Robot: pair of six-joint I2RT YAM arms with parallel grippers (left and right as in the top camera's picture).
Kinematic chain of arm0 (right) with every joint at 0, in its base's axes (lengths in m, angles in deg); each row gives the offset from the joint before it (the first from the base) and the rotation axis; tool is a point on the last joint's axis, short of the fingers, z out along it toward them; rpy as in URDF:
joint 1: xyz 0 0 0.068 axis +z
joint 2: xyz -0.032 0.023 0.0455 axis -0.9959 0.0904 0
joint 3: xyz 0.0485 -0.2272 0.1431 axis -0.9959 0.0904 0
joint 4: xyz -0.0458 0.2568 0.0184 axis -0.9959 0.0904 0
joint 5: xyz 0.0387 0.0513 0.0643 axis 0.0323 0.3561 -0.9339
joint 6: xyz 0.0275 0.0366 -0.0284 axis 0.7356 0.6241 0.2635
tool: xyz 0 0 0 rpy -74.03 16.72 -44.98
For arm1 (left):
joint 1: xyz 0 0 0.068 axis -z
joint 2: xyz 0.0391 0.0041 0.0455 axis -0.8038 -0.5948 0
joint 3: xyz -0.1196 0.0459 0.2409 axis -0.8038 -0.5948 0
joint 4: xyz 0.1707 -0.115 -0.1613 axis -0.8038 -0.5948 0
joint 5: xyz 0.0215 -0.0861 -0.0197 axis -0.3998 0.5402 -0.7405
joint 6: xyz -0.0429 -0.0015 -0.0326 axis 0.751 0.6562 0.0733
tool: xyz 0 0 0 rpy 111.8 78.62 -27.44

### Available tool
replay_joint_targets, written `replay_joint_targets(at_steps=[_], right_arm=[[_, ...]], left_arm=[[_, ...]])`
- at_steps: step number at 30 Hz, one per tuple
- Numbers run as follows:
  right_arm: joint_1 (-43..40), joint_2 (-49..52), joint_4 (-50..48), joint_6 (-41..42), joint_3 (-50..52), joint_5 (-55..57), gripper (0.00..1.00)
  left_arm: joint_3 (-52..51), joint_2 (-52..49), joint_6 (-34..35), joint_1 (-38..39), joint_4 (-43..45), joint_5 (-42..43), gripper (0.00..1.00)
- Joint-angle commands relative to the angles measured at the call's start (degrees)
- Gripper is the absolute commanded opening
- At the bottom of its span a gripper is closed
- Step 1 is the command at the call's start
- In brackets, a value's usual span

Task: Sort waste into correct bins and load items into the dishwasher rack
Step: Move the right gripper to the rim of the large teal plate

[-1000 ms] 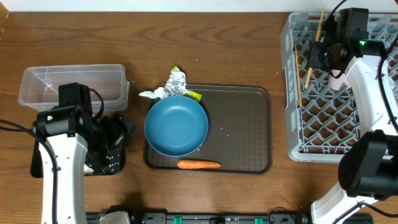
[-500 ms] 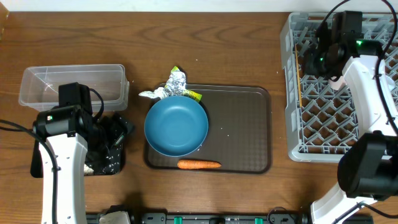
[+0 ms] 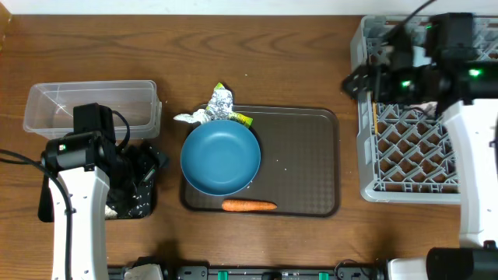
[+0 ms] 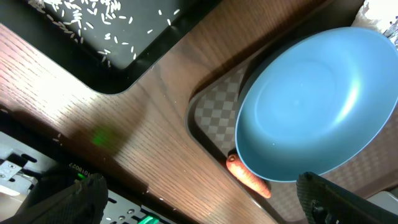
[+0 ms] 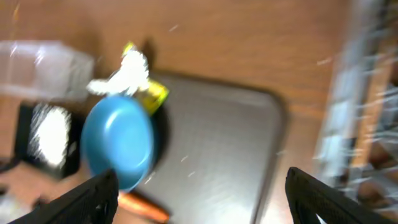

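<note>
The big dark blue bowl [image 3: 221, 158] sits on the left part of the brown serving tray [image 3: 303, 155] in the middle of the bench [image 3: 272, 47]. The orange carrot [image 3: 249, 206] lies on that tray, just beside the bowl. Silver foil [image 3: 220, 103] and a yellow-green wrapper [image 3: 242, 119] touch the bowl's far side. Near the left edge, the left claw [image 3: 144, 173] hangs over the black tray [image 3: 136, 204] of white rice [image 4: 81, 15], spread wide and empty. By the right edge, the right claw [image 3: 358, 81] hangs at the grey rack [image 3: 363, 155], also spread wide and empty.
</note>
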Motion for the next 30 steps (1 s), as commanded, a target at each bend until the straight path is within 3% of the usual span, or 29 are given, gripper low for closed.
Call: replay_joint_targets(at_steps=[1,7,16,22,30], right_arm=[[6.0,0.9,0.4,0.0,1.2,-2.6,0.86],[18.8,1.3,-2.8,1.0,3.0,5.9,0.88],[34.1,7.0,-5.2,17.8,3.2,21.7,0.87],[38.4,14.6,-5.0,24.5,3.2,27.8,0.88],[39.0,24.3,-4.6,27.6,3.2,25.1,0.84]], left_arm=[[0.6,0.0,-0.3,-0.3,-0.2,-0.6,1.00],[0.6,0.0,-0.3,-0.3,-0.2,-0.6,1.00],[0.6,0.0,-0.3,-0.3,-0.2,-0.6,1.00],[0.6,0.0,-0.3,-0.3,-0.2,-0.6,1.00],[0.6,0.0,-0.3,-0.3,-0.2,-0.6,1.00]])
